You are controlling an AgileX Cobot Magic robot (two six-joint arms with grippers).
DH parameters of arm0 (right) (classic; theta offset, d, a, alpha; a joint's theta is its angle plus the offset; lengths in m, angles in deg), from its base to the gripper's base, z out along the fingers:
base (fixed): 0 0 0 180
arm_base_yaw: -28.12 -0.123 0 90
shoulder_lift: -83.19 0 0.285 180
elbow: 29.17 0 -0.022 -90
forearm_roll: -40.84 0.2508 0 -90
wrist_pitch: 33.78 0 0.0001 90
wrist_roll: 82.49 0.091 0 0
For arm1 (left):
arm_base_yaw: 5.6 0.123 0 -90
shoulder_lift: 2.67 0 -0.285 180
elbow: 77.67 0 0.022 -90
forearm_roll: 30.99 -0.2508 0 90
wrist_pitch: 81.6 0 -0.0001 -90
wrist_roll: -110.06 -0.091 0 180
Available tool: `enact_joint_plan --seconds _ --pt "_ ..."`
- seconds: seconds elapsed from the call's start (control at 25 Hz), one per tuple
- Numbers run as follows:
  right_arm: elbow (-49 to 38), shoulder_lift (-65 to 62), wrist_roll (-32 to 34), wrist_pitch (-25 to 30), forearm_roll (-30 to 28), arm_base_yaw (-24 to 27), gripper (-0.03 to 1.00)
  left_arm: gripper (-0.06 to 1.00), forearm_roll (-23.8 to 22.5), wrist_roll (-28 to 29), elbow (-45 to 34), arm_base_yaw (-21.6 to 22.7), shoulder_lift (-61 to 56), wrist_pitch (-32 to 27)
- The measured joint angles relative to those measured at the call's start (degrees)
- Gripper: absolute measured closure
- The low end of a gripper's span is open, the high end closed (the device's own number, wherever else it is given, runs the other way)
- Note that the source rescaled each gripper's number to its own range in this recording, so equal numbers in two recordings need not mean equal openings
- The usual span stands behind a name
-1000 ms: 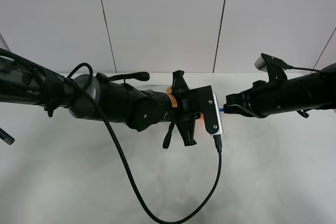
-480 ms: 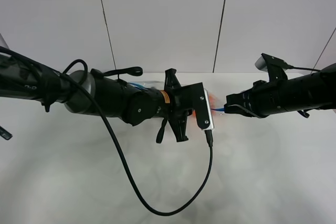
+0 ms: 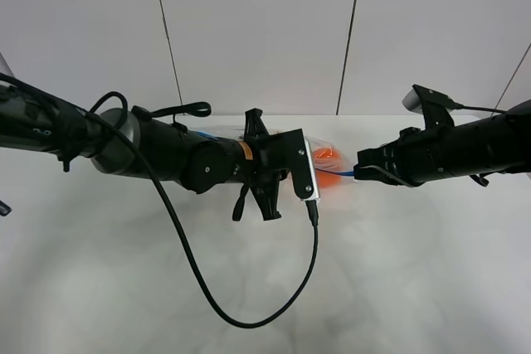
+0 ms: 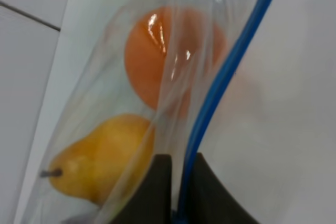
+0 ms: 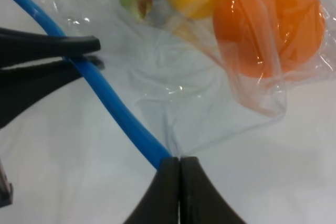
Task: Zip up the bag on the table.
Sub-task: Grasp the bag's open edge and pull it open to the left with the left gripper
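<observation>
Cable: a black loop [image 3: 249,314] is seen hanging lowest over the tabletop [image 3: 415,288], drawn leftward since a second ago.
Left hand [image 4: 181,182]: pressed together on the blue zipper strip [image 4: 220,82], which is run between its fingers; it is carried leftward along the strip compared with the earlier frames.
Right hand [image 5: 179,182]: pinched shut on the strip's end, held where it was, judged an anchor.
Bag [image 3: 319,148]: laid on the tabletop between the two hands; an orange [image 4: 168,56] and a yellow pear [image 4: 100,161] are seen through it; more of it is uncovered than before.
Meaning: the stretch behind the left hand is judged sealed; the remainder ahead is yet to be run.
</observation>
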Motion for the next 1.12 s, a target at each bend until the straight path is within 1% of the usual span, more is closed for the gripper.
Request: enact_joint_plan --seconds 0.36,1.12 --pt "0.0 0.0 0.2 0.1 -0.5 0.0 0.97 0.92 0.0 -0.2 -0.4 2.6 0.0 -1.0" --pt "0.0 0.0 0.4 0.1 -0.7 0.0 0.97 0.92 0.0 -0.2 -0.5 11.2 0.0 -2.2"
